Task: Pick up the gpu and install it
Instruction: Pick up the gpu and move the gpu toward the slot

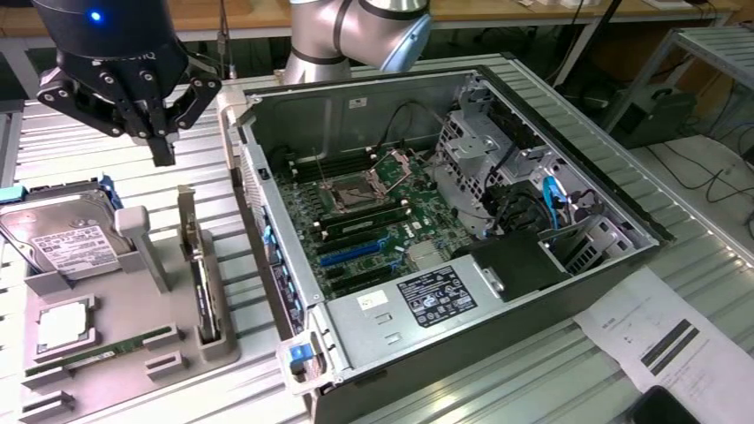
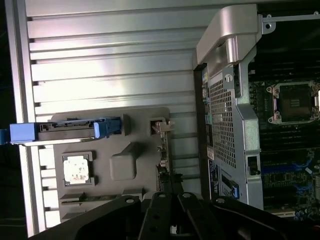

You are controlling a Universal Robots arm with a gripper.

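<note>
The gpu (image 1: 198,274) stands on edge in a slot of the grey holder tray (image 1: 154,309) at the exterior view's left, its silver bracket (image 1: 185,208) at the far end. My gripper (image 1: 162,152) hangs shut and empty above and just behind that bracket end, clear of the card. From the wrist, the gpu (image 2: 163,150) appears edge-on just beyond my gripper (image 2: 171,197). The open computer case (image 1: 353,84) lies to the right of the tray, with the motherboard (image 1: 377,225) and its blue slots (image 1: 351,253) exposed.
In the tray lie a hard drive (image 1: 59,243) in a blue carrier, a CPU (image 1: 65,322) and a green RAM stick (image 1: 106,353). The case's metal wall (image 2: 227,125) stands close beside the tray. A paper sheet (image 1: 659,340) lies on the slatted table at the right.
</note>
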